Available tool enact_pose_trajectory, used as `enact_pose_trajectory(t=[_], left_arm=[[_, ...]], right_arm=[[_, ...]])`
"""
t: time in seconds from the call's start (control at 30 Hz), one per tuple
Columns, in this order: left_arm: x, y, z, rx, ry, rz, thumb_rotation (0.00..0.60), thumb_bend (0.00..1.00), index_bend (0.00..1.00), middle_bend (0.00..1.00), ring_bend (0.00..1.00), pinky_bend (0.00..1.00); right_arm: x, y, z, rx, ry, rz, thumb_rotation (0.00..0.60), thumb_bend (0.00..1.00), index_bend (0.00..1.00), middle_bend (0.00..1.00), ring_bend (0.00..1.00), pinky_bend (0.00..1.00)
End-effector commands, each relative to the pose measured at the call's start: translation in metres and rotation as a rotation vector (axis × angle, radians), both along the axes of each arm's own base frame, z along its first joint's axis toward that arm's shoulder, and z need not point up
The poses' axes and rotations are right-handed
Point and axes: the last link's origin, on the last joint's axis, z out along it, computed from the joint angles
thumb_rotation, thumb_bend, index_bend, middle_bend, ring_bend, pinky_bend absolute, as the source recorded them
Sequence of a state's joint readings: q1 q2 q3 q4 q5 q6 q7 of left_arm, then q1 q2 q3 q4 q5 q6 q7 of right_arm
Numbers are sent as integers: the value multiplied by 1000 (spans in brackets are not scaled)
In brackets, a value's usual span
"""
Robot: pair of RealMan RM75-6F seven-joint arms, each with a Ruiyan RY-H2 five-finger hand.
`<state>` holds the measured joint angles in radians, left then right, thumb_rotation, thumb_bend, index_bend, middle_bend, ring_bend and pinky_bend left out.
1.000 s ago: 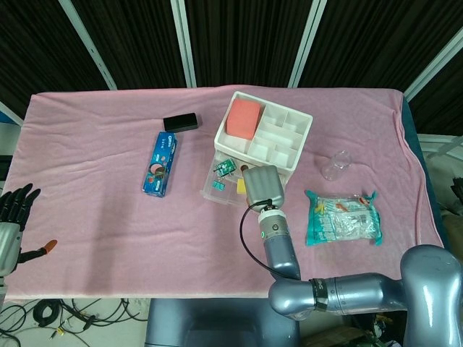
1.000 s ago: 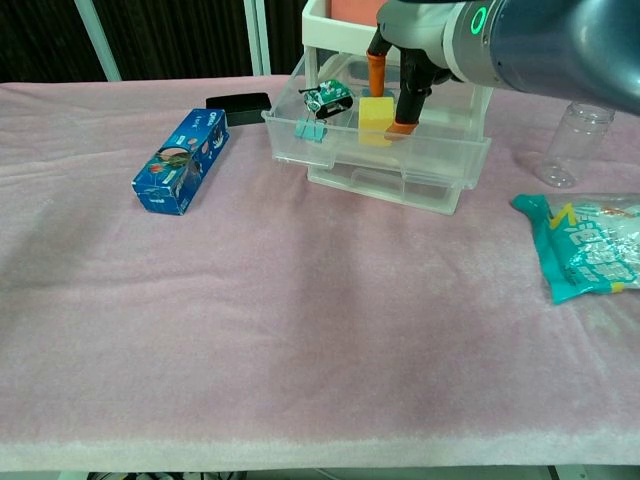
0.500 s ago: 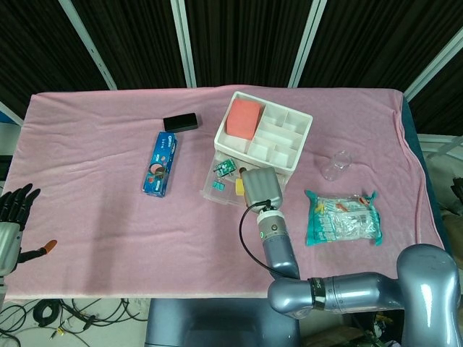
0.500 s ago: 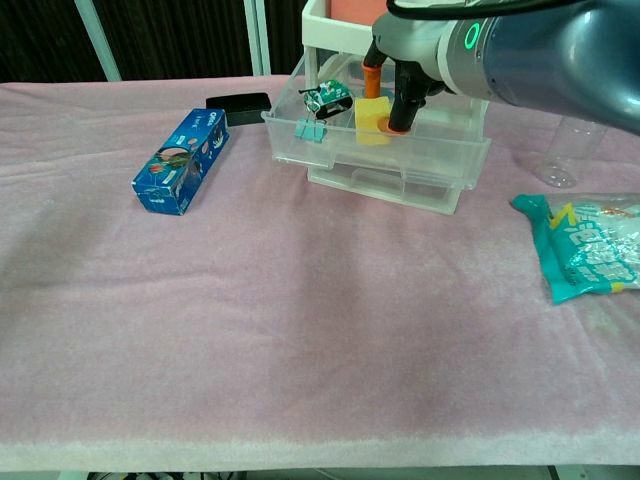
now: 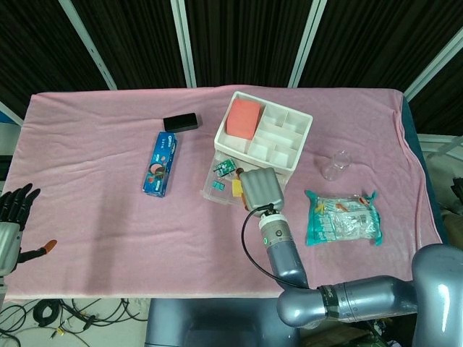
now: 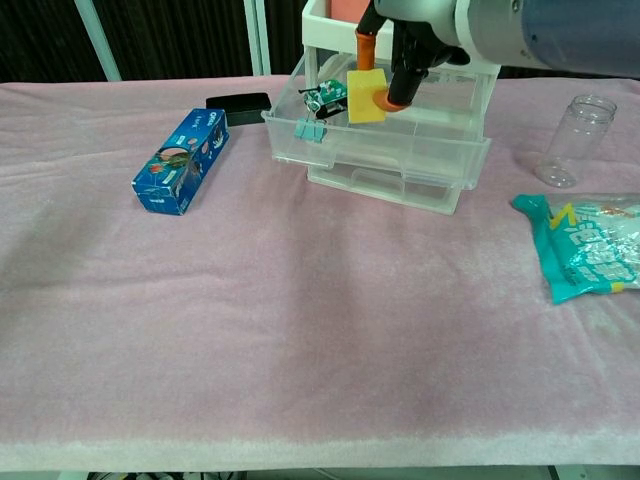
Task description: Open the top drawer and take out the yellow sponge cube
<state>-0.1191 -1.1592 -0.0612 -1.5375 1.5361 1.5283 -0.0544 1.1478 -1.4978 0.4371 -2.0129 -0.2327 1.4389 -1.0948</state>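
The yellow sponge cube (image 6: 365,98) hangs tilted inside the pulled-out clear top drawer (image 6: 400,150), pinched between the orange-tipped fingers (image 6: 384,98) of my right hand (image 6: 400,40). In the head view the right hand (image 5: 262,189) covers the drawer's front, and only a sliver of the yellow sponge cube (image 5: 236,187) shows at its left side. The white drawer unit (image 5: 264,134) stands behind it. My left hand (image 5: 11,224) hangs off the table's left edge with its fingers spread, holding nothing.
A teal binder clip (image 6: 311,130) and a small green-black item (image 6: 325,95) lie in the drawer. A blue box (image 6: 182,160) and a black case (image 6: 238,102) sit to the left. A clear jar (image 6: 570,140) and a teal packet (image 6: 590,255) lie to the right.
My right hand has closed on the yellow cube and raised it a little from the drawer floor. The left hand has stayed still.
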Motion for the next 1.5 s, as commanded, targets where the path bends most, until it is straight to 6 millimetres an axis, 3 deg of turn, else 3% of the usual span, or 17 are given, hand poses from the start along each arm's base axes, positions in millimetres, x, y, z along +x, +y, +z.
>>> enact_pose_trajectory(t=[0.03,0.2,0.37,0.6,0.8,1.1,1.5], left_arm=[[0,0,0,0,1,-2,600,0,0,0,0,0],[0,-1,0,5,3,-5,600,0,0,0,0,0],[1,-3,1,9,1,-7,600,0,0,0,0,0],[3,-4,0,10,0,-12,600,0,0,0,0,0],[4,-5,-1,12,1,-14,600,0,0,0,0,0],[4,-6,0,23,-3,-11,600,0,0,0,0,0],[3,-6,0,11,-5,-8,600,0,0,0,0,0]], right_arm=[[7,8,23,-27,-28,40,600,449,539,907,942,840],[5,20,53,-61,-57,60,600,449,539,907,942,840],[-17,31,86,-105,-67,28,600,449,540,907,942,840],[-69,31,121,-191,-39,-28,600,449,541,905,941,840],[-123,50,137,-191,12,-102,600,449,541,904,939,840],[-184,63,116,-106,85,-199,600,449,541,903,939,839],[-206,75,48,39,88,-214,600,437,541,903,939,840]])
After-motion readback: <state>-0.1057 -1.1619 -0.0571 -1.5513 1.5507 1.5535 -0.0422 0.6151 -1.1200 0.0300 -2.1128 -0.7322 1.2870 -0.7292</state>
